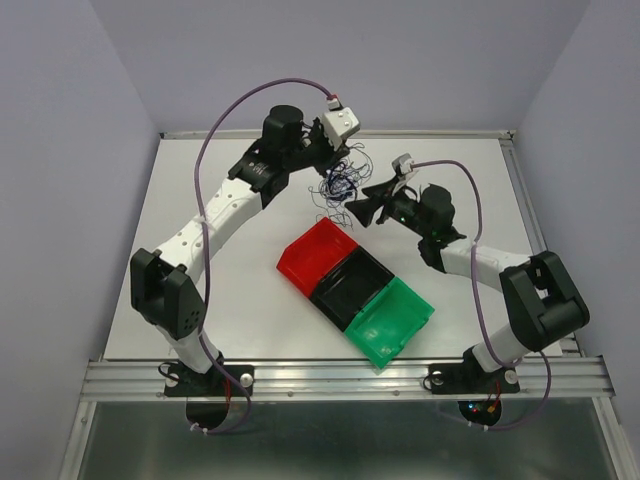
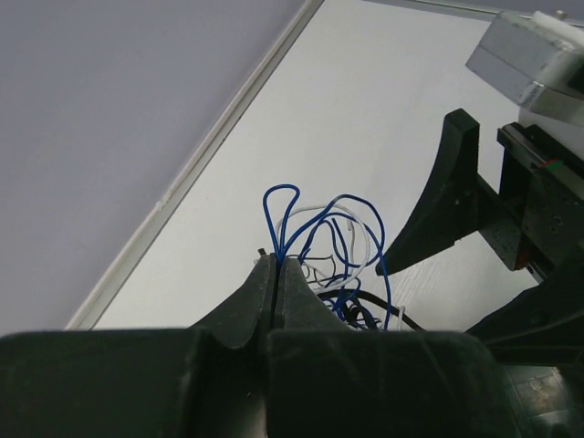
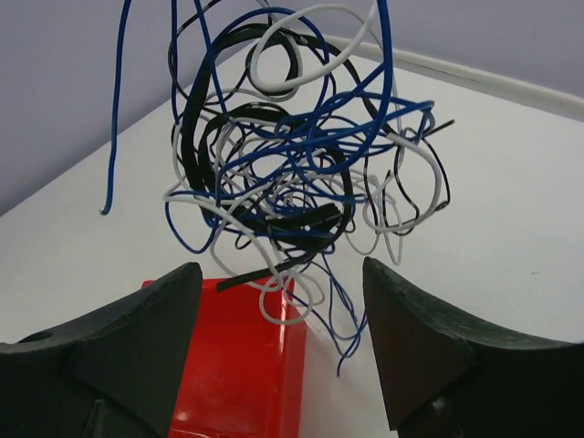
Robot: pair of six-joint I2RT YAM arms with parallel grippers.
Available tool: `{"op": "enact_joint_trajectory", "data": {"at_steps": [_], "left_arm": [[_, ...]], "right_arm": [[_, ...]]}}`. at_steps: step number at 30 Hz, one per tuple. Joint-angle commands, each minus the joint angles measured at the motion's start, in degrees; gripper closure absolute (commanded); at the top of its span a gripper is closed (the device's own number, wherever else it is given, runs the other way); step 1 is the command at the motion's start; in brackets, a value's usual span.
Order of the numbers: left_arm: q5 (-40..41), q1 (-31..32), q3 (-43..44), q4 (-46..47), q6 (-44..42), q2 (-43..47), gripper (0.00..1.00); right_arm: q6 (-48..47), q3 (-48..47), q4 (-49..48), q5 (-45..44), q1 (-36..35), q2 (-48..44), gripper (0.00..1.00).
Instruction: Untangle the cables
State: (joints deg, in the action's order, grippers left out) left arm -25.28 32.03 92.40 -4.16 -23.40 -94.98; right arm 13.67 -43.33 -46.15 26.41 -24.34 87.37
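Note:
The cables (image 1: 341, 184) are a tangle of thin black, white and blue wires hanging well above the table at the back centre. My left gripper (image 1: 330, 165) comes in from the left. In the left wrist view it (image 2: 276, 262) is shut on blue strands, whose loops (image 2: 327, 233) rise past its tips. My right gripper (image 1: 368, 200) sits just right of the tangle. In the right wrist view it (image 3: 283, 278) stands open, both fingers (image 3: 146, 319) below the hanging cables (image 3: 292, 173), with some wires between the tips.
A row of three joined bins lies diagonally in mid-table: red (image 1: 318, 255), black (image 1: 350, 285), green (image 1: 392, 320). The red bin (image 3: 233, 365) is in front and to the left of the right gripper's tips. A raised rail (image 1: 520, 190) borders the table's right and back edges.

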Motion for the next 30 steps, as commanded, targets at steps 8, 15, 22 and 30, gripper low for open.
{"op": "enact_joint_trajectory", "data": {"at_steps": [8,15,22,30], "left_arm": [[-3.0,0.8,3.9,1.2,3.4,-2.8,1.0],[10.7,-8.2,5.2,10.3,15.1,-6.9,1.0],[14.6,-15.9,3.8,16.1,20.6,-9.3,1.0],[28.6,-17.1,-1.1,20.9,19.3,-6.0,1.0]], "right_arm": [[2.4,-2.9,-3.9,-0.6,-0.4,0.3,0.96],[6.4,0.0,0.7,-24.0,0.7,-2.0,1.0],[20.7,2.7,6.2,-35.2,10.7,-2.1,0.99],[29.4,6.7,16.3,-59.4,11.2,-10.4,0.99]]}}
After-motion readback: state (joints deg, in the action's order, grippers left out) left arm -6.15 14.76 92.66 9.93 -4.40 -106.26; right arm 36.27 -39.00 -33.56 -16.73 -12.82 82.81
